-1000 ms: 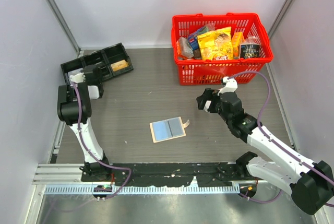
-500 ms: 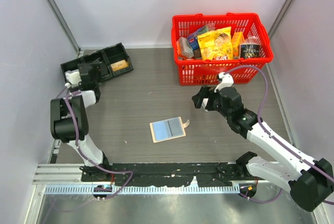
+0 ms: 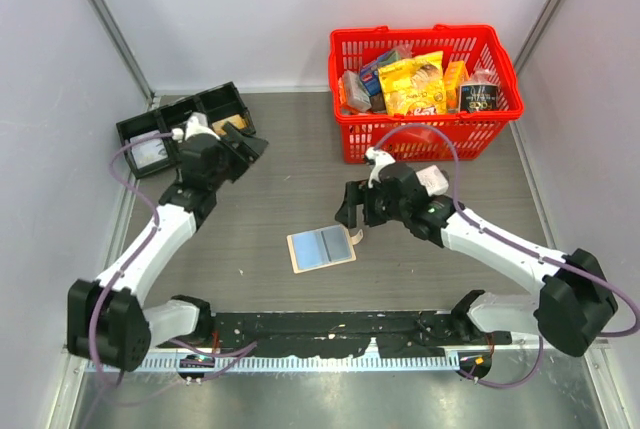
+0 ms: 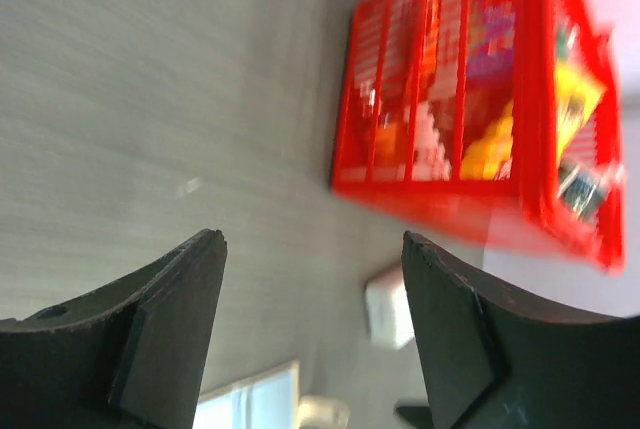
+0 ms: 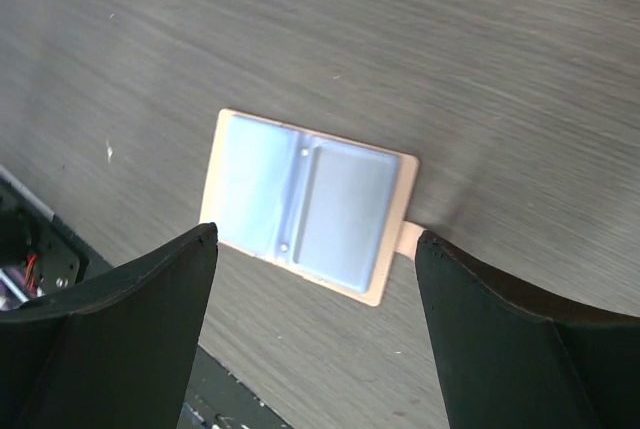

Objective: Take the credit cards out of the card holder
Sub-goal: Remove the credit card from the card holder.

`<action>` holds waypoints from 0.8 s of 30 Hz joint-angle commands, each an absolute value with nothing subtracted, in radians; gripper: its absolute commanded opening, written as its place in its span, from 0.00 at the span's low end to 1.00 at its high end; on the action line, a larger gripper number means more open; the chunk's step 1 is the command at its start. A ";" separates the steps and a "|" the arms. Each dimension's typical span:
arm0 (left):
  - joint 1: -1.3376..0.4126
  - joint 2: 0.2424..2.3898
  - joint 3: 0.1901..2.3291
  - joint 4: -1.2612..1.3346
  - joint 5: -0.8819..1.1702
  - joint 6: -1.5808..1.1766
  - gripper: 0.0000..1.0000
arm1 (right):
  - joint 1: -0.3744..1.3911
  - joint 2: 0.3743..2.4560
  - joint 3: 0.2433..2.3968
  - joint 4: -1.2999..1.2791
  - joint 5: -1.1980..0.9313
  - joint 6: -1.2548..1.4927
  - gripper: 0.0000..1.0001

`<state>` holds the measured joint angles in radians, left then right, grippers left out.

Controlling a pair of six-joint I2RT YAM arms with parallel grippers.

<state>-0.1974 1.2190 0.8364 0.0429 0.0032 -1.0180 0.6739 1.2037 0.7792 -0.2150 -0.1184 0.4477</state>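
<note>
- The flat tan card holder with blue and grey panels inside (image 3: 321, 247) is lying open on the grey wood-look table top (image 3: 270, 184), near the middle. Nothing is touching it.
- It is looking thin, light and a bit bendy. I am guessing it will slide if something pushes it from the side.
- It is lying so flat that there is little edge to pinch. The small tan tab (image 5: 408, 235) sticking out at one side is looking like the easiest place to take hold.
- I cannot tell if the panels are cards or just pockets.
- The right gripper (image 5: 315, 239) is hanging right above the holder with its jaws wide apart, holding nothing.
- The left gripper (image 4: 312, 239) is also spread wide and empty, up by the black plastic tray with three boxes (image 3: 135, 134).
- The table top is looking smooth and flat. The red plastic basket full of snack packs (image 3: 420, 141) is sitting at the back right. The basket and tray are both well apart from the holder.
</note>
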 commanded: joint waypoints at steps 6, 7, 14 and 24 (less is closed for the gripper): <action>-0.533 1.063 0.765 -0.408 -0.104 -0.841 0.80 | 0.788 1.353 0.879 -0.253 -0.072 0.512 0.75; -0.579 1.069 0.765 -0.422 -0.119 -0.847 0.80 | 0.793 1.367 0.884 -0.256 -0.072 0.521 0.75; -0.747 1.213 0.788 -0.442 -0.152 -0.868 0.81 | 0.815 1.500 0.917 -0.285 -0.029 0.534 0.69; -0.772 1.356 0.778 -0.420 -0.052 -0.896 0.67 | 0.822 1.578 0.900 -0.242 -0.037 0.532 0.58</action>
